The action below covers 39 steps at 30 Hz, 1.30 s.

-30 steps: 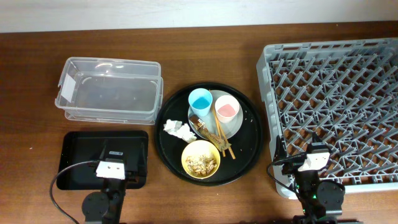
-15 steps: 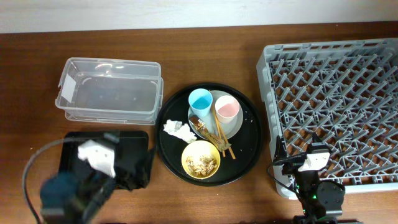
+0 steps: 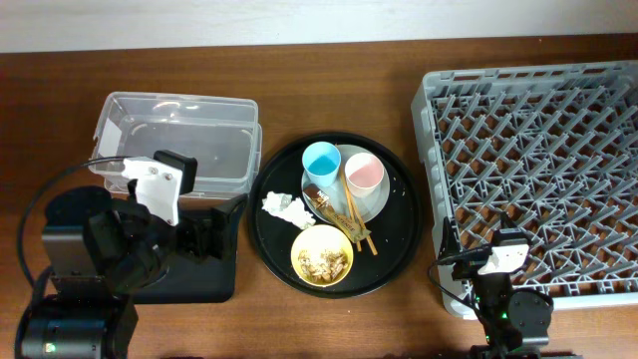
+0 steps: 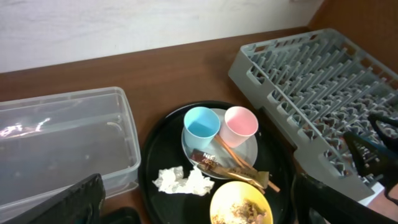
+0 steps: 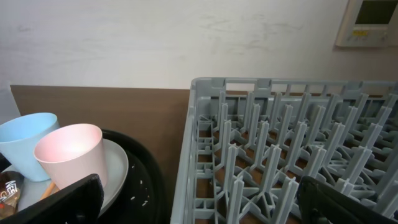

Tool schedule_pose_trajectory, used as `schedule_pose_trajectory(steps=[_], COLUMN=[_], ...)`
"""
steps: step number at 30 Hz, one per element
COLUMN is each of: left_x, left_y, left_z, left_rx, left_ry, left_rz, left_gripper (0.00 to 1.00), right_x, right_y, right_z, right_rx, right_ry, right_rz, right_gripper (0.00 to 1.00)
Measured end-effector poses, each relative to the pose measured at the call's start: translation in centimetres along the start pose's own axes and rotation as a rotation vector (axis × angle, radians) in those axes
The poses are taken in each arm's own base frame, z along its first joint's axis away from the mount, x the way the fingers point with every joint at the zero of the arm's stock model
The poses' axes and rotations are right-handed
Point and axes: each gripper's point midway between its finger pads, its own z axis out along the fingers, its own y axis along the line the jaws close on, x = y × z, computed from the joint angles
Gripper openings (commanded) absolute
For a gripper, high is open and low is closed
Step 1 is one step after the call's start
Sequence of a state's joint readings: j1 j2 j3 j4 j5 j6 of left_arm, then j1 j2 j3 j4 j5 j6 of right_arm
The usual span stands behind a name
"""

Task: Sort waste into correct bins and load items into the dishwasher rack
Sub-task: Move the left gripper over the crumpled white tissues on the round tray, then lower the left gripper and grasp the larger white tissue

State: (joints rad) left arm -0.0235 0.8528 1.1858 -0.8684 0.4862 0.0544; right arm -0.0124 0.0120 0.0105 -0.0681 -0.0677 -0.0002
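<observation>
On the round black tray [image 3: 399,239] stand a light-blue cup [image 3: 321,160] and a pink cup [image 3: 364,176] on a pale plate [image 3: 377,202]. Brown chopsticks [image 3: 356,224] and a foil wrapper [image 3: 320,196] lie across the plate. A yellow bowl [image 3: 321,255] holds beige scraps, and white tissue [image 3: 284,207] lies beside it. My left gripper [image 3: 221,227] is open and empty above the flat black tray [image 3: 189,284], left of the tissue [image 4: 180,180]. My right gripper [image 5: 199,205] is open and empty at the grey rack's [image 3: 538,150] front-left corner.
The clear plastic tub [image 3: 174,145] stands at the back left, behind the flat black tray. The left arm's cable loops over the table's left side. The rack's wall [image 5: 186,155] rises close to the right gripper.
My left arm has risen from its rest position and swung up over the flat black tray, its gripper now pointing toward the round tray. The right arm has not moved.
</observation>
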Motion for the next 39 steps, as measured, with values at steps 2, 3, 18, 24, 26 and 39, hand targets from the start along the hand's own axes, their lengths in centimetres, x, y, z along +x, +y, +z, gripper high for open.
schedule_pose_trajectory(steps=[2, 3, 18, 24, 26, 39], left_x=[0.1, 0.2, 8.8, 13.5, 13.9, 16.7], left_y=[-0.1, -0.2, 2.5, 2.5, 1.8, 1.7], left_z=[0.0, 0.0, 3.7, 7.4, 8.4, 16.9], left_rx=[0.005, 0.008, -0.077, -0.073, -0.066, -0.264], left_ry=[0.002, 0.008, 0.362, 0.539, 0.564, 0.612], left_rz=[0.003, -0.009, -0.398, -0.459, -0.439, -0.289], left_gripper=[0.33, 0.13, 0.3, 0.73, 0.73, 0.73], right_x=[0.0, 0.0, 0.0, 0.0, 0.0, 0.0], right_y=[0.0, 0.0, 0.0, 0.0, 0.0, 0.0], right_z=[0.0, 0.0, 0.0, 0.0, 0.0, 0.0], right_rx=[0.0, 0.0, 0.0, 0.0, 0.0, 0.0], right_ry=[0.0, 0.0, 0.0, 0.0, 0.0, 0.0], right_rz=[0.0, 0.0, 0.0, 0.0, 0.0, 0.001], right_gripper=[0.98, 0.98, 0.98, 0.98, 0.98, 0.98])
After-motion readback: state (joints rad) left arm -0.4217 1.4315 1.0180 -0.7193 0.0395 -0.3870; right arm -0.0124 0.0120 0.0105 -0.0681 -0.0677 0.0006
